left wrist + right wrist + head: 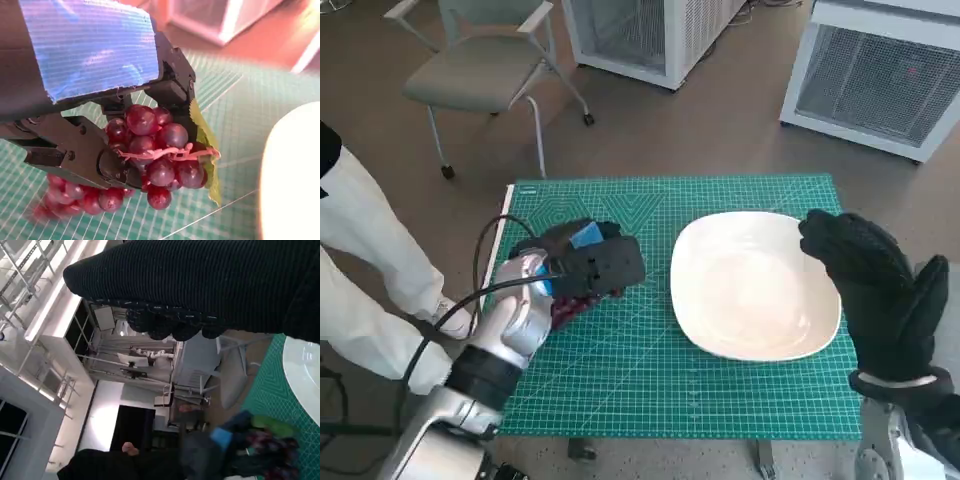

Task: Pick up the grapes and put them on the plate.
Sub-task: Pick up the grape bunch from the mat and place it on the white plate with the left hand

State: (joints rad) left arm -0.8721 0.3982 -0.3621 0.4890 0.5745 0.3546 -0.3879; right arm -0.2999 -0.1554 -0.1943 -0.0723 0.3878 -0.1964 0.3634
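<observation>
Right now the left hand (582, 262) is wrapped around the grapes (155, 150), its black fingers (75, 150) clamped on the dark red bunch so that the berries bulge out beneath the blue-taped back; a green leaf (202, 142) sticks out along the side of the bunch nearest the plate (752, 285). Hand and grapes sit over the green cutting mat (620, 370), a short way off from the white plate, which lies on the same mat and has nothing on it. Whether the bunch is touching the mat or lifted just clear of it I cannot tell. The right hand (875, 285) in its black knitted glove is raised at the far edge of the plate from the grapes, fingers spread and grasping nothing. Beyond the tabletop from the plate stands a pale chair (485, 70) on the brown floor, and a person's white-clad legs (365, 260) are just beside the left arm.
</observation>
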